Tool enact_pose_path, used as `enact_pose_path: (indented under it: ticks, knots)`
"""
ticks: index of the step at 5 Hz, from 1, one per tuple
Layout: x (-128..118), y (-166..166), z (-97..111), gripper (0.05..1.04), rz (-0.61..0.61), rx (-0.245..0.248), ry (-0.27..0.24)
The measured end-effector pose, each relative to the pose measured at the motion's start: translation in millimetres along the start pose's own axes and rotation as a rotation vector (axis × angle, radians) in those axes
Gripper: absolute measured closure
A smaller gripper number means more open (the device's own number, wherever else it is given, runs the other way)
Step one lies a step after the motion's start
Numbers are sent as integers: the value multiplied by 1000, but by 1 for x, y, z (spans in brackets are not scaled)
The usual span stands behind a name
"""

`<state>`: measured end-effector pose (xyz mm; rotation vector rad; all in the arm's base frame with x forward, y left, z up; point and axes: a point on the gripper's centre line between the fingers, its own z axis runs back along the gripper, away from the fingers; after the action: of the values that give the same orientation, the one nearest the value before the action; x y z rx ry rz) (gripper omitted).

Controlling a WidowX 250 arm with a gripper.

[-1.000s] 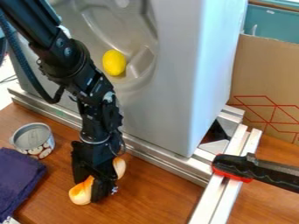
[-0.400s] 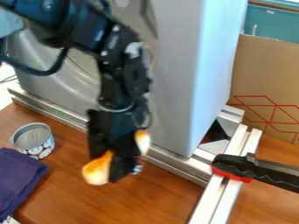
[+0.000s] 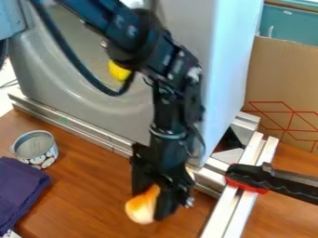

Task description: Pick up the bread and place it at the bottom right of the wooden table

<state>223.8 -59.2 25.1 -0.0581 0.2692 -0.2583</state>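
The black gripper (image 3: 153, 200) hangs at the lower middle of the camera view, over the wooden table near the metal rails. Its fingers are closed around an orange and cream rounded object (image 3: 142, 208), which sticks out at the lower left; a pale part of it shows on the right, behind the gripper. Whether the object touches the table I cannot tell. To the left stands an open tin can (image 3: 35, 148), with a folded dark purple cloth (image 3: 21, 194) beside it. A yellow lemon-like object (image 3: 118, 71) lies in the grey sink unit, partly covered by the arm.
The tall grey sink unit (image 3: 127, 122) rises behind the gripper, edged by a metal rail (image 3: 71, 126). To the right, white rails (image 3: 241, 197) run to the front edge, with a black and red clamp (image 3: 249, 178) on them. A cardboard box (image 3: 282, 81) stands behind.
The gripper has moved right with the orange and cream object, rising first and then coming lower. The arm has uncovered and covered parts of the yellow object.
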Motion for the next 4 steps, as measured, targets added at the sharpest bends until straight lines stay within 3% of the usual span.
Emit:
enact_pose_path:
  ticks: [2, 4]
  knots:
    - [12, -24, -33, 381, -20, -35, 111]
    - [6, -14, -55, 382, 41, 13, 206]
